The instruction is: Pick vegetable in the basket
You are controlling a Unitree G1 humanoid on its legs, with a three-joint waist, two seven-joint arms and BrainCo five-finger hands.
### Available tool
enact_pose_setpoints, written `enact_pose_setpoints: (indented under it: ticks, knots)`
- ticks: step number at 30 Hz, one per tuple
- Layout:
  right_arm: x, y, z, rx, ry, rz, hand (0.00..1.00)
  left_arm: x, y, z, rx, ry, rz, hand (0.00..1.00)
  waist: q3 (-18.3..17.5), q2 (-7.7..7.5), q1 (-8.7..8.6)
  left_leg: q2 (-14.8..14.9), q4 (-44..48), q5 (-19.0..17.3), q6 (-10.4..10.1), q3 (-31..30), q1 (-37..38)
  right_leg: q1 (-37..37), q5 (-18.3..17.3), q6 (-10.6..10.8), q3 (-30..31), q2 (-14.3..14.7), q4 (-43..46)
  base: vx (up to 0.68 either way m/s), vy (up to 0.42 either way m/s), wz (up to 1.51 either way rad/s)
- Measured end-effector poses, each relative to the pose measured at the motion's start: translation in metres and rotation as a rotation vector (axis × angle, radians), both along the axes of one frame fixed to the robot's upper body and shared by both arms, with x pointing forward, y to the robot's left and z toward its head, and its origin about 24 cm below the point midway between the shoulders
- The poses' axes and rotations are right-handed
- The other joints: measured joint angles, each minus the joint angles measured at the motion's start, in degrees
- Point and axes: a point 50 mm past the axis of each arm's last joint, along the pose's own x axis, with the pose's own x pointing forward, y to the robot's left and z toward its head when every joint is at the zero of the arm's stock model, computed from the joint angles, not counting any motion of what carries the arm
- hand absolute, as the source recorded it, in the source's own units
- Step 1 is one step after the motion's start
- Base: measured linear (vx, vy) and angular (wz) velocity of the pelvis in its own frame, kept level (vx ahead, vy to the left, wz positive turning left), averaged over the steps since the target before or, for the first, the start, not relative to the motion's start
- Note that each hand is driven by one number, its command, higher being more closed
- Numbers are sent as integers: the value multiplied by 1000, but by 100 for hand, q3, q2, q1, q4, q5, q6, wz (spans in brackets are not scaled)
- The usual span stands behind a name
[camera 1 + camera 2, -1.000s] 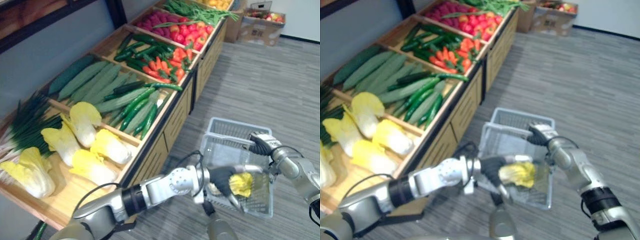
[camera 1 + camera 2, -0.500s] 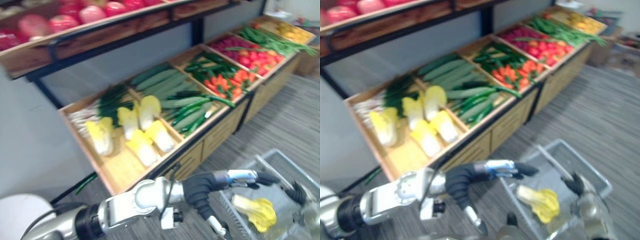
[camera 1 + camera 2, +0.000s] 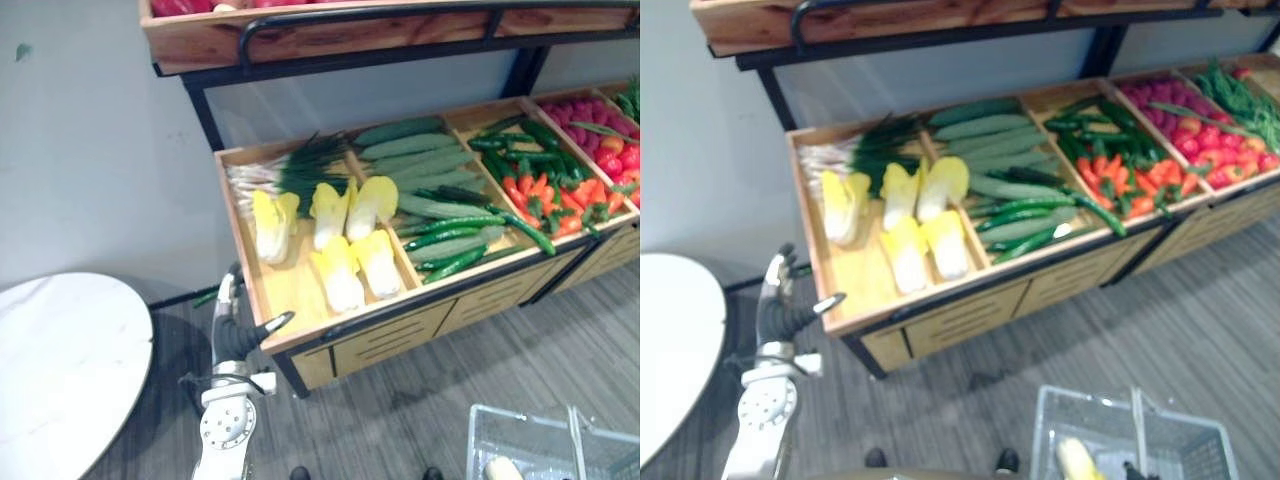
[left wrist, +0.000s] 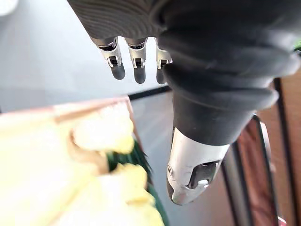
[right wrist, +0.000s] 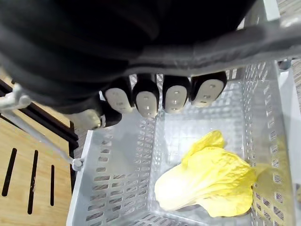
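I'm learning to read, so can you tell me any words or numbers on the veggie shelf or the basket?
None: no words, numbers or signs can be read anywhere. The wooden shelf, the basket and the cabbage lying in it all look plain.

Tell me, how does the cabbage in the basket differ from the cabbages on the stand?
The basket cabbage lies alone; the crate cabbages are five, packed close together. The basket cabbage rests on the grey plastic mesh of the basket, the crate cabbages on the bare wood of their wooden crate, beside green onions. Both kinds share yellow leaves and a paler base.
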Motion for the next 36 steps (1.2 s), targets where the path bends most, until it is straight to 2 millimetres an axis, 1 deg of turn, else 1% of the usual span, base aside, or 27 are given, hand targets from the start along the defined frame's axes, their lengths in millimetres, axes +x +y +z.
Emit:
enact_pose_setpoints:
  ticks: [2, 3, 4, 5, 6, 7, 8, 9, 10, 11, 12, 13, 14, 15, 17, 18, 21, 22, 24, 28, 29, 30, 32, 33, 34, 35, 36]
  knots:
    - [-12, 10, -5, 27, 14, -37, 100, -8, 21, -20, -21, 91, 152, 0, -31, -111, -57, -15, -34, -28, -2, -251, -31, 178, -129, 5, -270, -60, 4, -3, -4, 53]
    - [-15, 14, -6, 31, 13, -58, 100, -12, 30, -28, -35, 123, 218, 0, -49, -135, -57, -28, -34, -42, -22, -301, -45, 219, -161, 1, -364, -84, 18, 6, 10, 49]
    - [-19, 17, -7, 40, 14, -78, 100, -20, 43, -36, -48, 152, 305, 0, -58, -147, -56, -35, -35, -60, 2, -340, -37, 249, -184, 17, -408, -101, 36, -5, 19, 28]
    - [-20, 20, -9, 47, 16, -83, 100, -33, 60, -48, -64, 200, 426, 0, -80, -150, -52, -38, -36, -68, 13, -357, -23, 255, -228, 20, -434, -118, 95, -3, 14, 14]
    - [-21, 22, -9, 51, 16, -88, 100, -41, 67, -56, -70, 232, 488, 0, -93, -148, -53, -38, -36, -68, 13, -361, -17, 262, -241, 19, -448, -121, 107, 0, 3, 6]
    - [-23, 26, -11, 60, 19, -93, 100, -60, 81, -73, -91, 312, 605, 0, -120, -139, -53, -35, -36, -69, 12, -362, -14, 269, -249, 15, -460, -118, 103, 0, 0, 0]
    - [-22, 27, -11, 62, 16, -95, 100, -70, 86, -82, -106, 356, 662, 0, -135, -125, -54, -36, -37, -69, 12, -367, -14, 270, -252, 12, -465, -117, 98, 17, -9, 5]
    - [-22, 29, -11, 58, 11, -108, 100, -96, 92, -111, -186, 479, 783, 0, -165, -89, -61, -44, -39, -70, 12, -392, -15, 289, -263, 0, -494, -119, 81, 22, -8, 5]
    - [-23, 29, -11, 54, 14, -120, 100, -112, 90, -127, -242, 556, 838, 0, -184, -76, -64, -49, -40, -73, 10, -398, -18, 286, -298, -28, -494, -120, 69, 23, -7, 5]
    - [-24, 29, -12, 55, 16, -127, 100, -122, 88, -137, -272, 612, 866, 0, -195, -71, -65, -55, -40, -75, 9, -405, -27, 286, -323, -26, -493, -121, 56, 18, -5, 5]
    - [-27, 31, -13, 60, 25, -135, 100, -146, 77, -159, -332, 752, 902, 0, -237, -66, -75, -66, -40, -77, 7, -438, -87, 264, -335, -5, -500, -102, -9, 18, -4, 5]
    - [-27, 31, -13, 63, 28, -137, 100, -154, 72, -166, -349, 806, 904, 0, -243, -58, -82, -79, -40, -77, 7, -446, -85, 252, -334, -3, -501, -92, -29, 57, -2, 5]
    - [-27, 32, -14, 74, 27, -151, 100, -170, 63, -177, -377, 913, 898, 0, -247, -68, -94, -78, -40, -80, 2, -458, -93, 248, -333, -3, -494, -77, -49, 66, -3, 1]
    - [-27, 33, -16, 80, 36, -152, 100, -181, 54, -185, -397, 994, 872, 0, -244, -57, -100, -76, -40, -88, -10, -466, -86, 250, -333, -5, -487, -66, -64, 65, -5, 0]
    - [-26, 34, -17, 86, 47, -144, 100, -189, 45, -191, -401, 1077, 808, 0, -253, -48, -100, -74, -39, -97, -39, -487, -85, 253, -324, -17, -475, -50, -104, 45, -11, -3]
    - [-25, 34, -17, 87, 50, -134, 100, -190, 43, -192, -398, 1094, 788, 0, -253, -48, -106, -73, -39, -95, -55, -487, -84, 251, -311, -35, -466, -46, -107, 79, -13, -5]
    - [-19, 35, -18, 82, 56, -83, 100, -188, 34, -197, -410, 1142, 693, 0, -264, -28, -203, -80, -31, -77, -29, -484, -78, 249, -293, -16, -443, -43, -107, 79, -8, -3]
    - [-15, 36, -18, 81, 53, -61, 100, -182, 28, -199, -403, 1152, 622, 0, -278, -4, -230, -88, -9, -77, -28, -479, -65, 253, -293, -17, -434, -45, -107, 70, -4, -4]
    - [-13, 36, -18, 81, 57, -38, 100, -172, 21, -201, -398, 1149, 535, 0, -277, 25, -232, -93, -7, -79, -25, -462, -46, 258, -293, -18, -405, -44, -107, 61, -6, -9]
    - [-9, 34, -17, 75, 69, 6, 100, -157, 19, -201, -348, 1146, 393, 0, -247, 112, -243, -89, -9, -83, -26, -440, 30, 283, -295, -21, -330, -35, -104, 19, -11, -8]
    - [-8, 34, -17, 76, 68, 10, 100, -155, 18, -201, -343, 1146, 380, 0, -232, 119, -246, -85, -8, -84, -27, -429, 59, 302, -295, -21, -317, -32, -98, -6, -5, -7]
    - [-8, 34, -17, 79, 66, 12, 100, -155, 18, -201, -364, 1140, 382, 0, -153, 47, -247, -78, -1, -121, -33, -409, 131, 356, -295, -21, -296, -29, -88, -13, -3, -8]
    - [-6, 35, -17, 85, 62, 14, 100, -153, 20, -200, -389, 1126, 382, 0, -79, 25, -248, -51, 352, -329, -30, -408, 39, 353, -312, -40, -245, -64, 6, -30, 8, -11]
    - [-1, 35, -17, 87, 49, 17, 100, -149, 21, -200, -390, 1117, 367, 0, 62, 0, -249, 24, 1014, -682, -13, -423, -189, 313, -388, -14, -178, -108, 175, -83, 27, -18]
    - [3, 35, -17, 88, 38, 18, 100, -147, 20, -200, -399, 1106, 352, 0, 164, 33, -266, 134, 1663, -1031, 7, -444, -460, 156, -565, 14, -128, -160, 508, -130, 59, -17]
    - [4, 34, -17, 88, 33, 16, 100, -146, 20, -200, -400, 1103, 345, 0, 196, 44, -276, 174, 1949, -1191, 11, -444, -577, 56, -662, 41, -87, -190, 690, -157, 102, -20]
    - [6, 34, -16, 91, 23, 8, 100, -143, 21, -199, -393, 1100, 326, 0, 233, 40, -308, 254, 2517, -1490, 59, -432, -818, -160, -792, 98, 37, -253, 1065, -120, 116, -21]
